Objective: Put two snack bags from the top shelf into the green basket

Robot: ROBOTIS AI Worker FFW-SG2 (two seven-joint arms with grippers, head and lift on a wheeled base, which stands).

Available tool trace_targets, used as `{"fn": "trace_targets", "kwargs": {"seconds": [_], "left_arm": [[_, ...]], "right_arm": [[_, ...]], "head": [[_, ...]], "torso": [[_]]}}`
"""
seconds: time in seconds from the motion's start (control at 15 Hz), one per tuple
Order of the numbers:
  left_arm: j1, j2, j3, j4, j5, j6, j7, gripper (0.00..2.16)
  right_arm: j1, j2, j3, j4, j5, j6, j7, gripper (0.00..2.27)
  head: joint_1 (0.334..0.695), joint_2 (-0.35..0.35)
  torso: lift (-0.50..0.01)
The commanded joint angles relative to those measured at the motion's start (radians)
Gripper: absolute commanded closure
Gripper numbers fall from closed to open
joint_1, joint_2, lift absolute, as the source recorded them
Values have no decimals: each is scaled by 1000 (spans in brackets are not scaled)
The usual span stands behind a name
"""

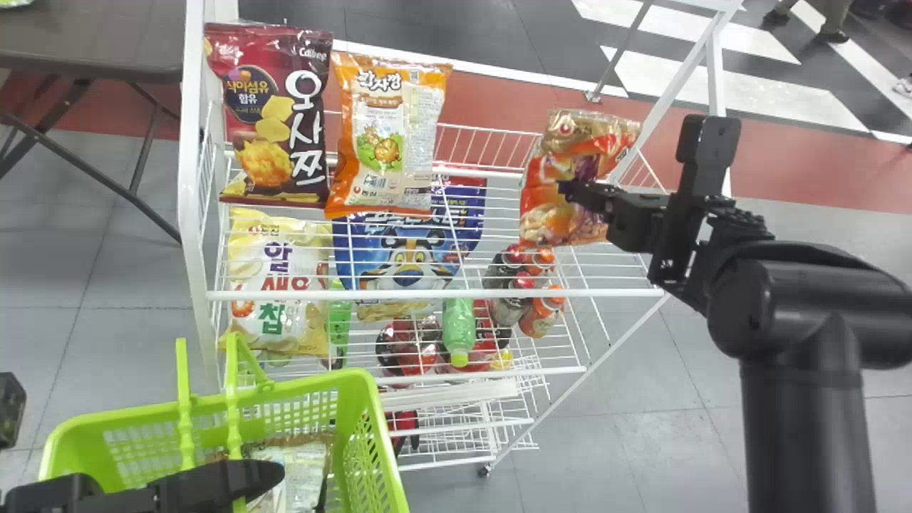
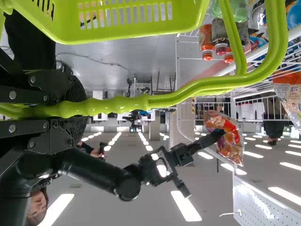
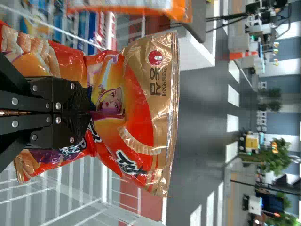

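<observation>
Head view: here's the right tool (image 1: pixel 572 189) with the snack bag (image 1: pixel 559 206) at the shelf's (image 1: pixel 427 294) right end; the basket (image 1: pixel 358 377) sits low on the left, at least 1 packet (image 1: pixel 303 474) inside, so this looks like bag 2. Left wrist view: the left tool (image 2: pixel 79 109) is clamped on the handle (image 2: pixel 122 104); keep that basket level! Right wrist view: fingers pinch the bag's middle; lift clear of the wires, swing over, lower inside, then release.
</observation>
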Motion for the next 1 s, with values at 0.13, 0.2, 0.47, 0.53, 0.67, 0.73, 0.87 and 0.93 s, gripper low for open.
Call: {"fn": "trace_targets", "kwargs": {"seconds": [0.13, 0.2, 0.47, 0.53, 0.67, 0.73, 0.87, 0.93], "left_arm": [[-1, 0, 0, 2, 0, 4, 0, 2145], [-1, 0, 0, 2, 0, 4, 0, 2145], [-1, 0, 3, 5, 0, 4, -3, 2145], [-1, 0, 3, 8, 0, 4, -3, 2145], [-1, -2, 3, 9, 0, 4, -5, 2145], [-1, -2, 3, 11, 0, 4, -5, 2145], [-3, -3, 3, 12, 0, 4, -5, 2145], [-3, -3, 3, 14, 2, 4, -5, 2145]], "right_arm": [[143, 1, 1, -235, -92, 183, 6, 2243], [169, 1, 23, -267, -95, 217, 8, 2243], [229, 1, 158, -327, -114, 291, 12, 2243], [239, 1, 210, -333, -109, 297, 12, 2243], [261, 1, 307, -341, -107, 309, 12, 2243], [262, 1, 350, -342, -107, 315, 6, 2243], [275, 26, 419, -342, -114, 315, -8, 2243], [281, 36, 443, -341, -118, 312, -8, 2243]], "head": [[695, -350], [695, -350], [695, -350], [695, -335], [695, -272], [695, -245], [695, -194], [695, -167]], "torso": [[-1], [-1], [-1], [-1], [-1], [-1], [-1], [-1]]}}
